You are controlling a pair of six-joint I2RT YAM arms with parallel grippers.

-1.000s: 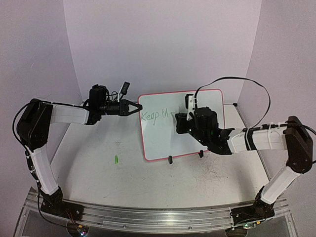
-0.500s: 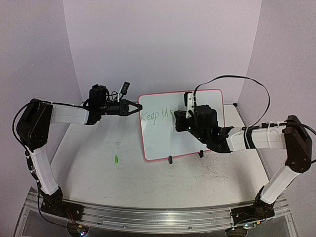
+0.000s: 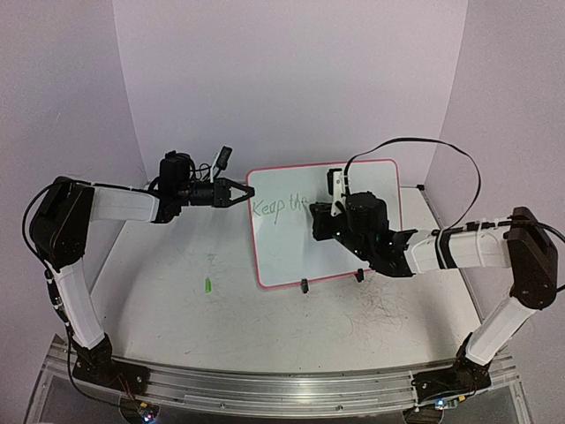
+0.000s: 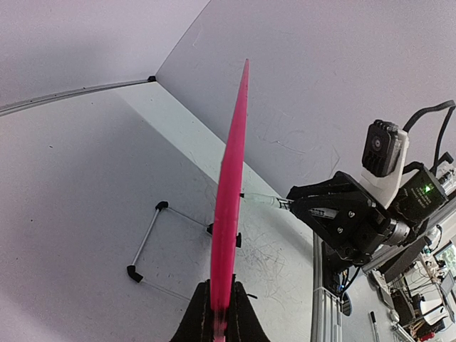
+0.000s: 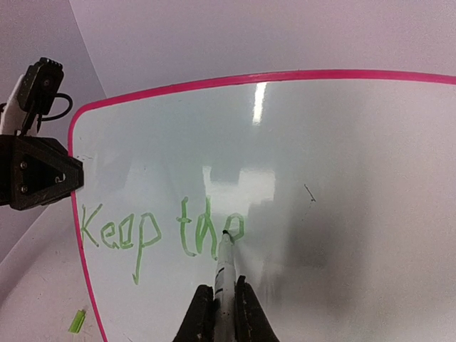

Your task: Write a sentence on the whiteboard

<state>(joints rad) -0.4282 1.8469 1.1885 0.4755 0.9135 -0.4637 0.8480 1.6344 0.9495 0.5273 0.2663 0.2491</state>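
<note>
The whiteboard (image 3: 291, 252) stands tilted on the table, white with a pink rim. It shows edge-on in the left wrist view (image 4: 231, 185) and face-on in the right wrist view (image 5: 342, 164). My left gripper (image 3: 238, 195) is shut on the board's left rim (image 4: 219, 313). My right gripper (image 3: 320, 221) is shut on a white marker (image 5: 225, 285) whose tip touches the board at the last letter. The sentence (image 5: 160, 231) in green reads "Keep the" with the final "e" partly drawn; it also shows in the top view (image 3: 278, 208).
A small green marker cap (image 3: 208, 285) lies on the table left of the board, also low left in the right wrist view (image 5: 77, 320). Two black clip feet (image 3: 304, 285) hold the board's lower edge. A wire stand (image 4: 146, 246) sits behind the board. Purple walls enclose the table.
My right gripper has shifted slightly left with the marker, and the green text has grown from "Keep th" to include most of an "e". The left arm has not moved.
</note>
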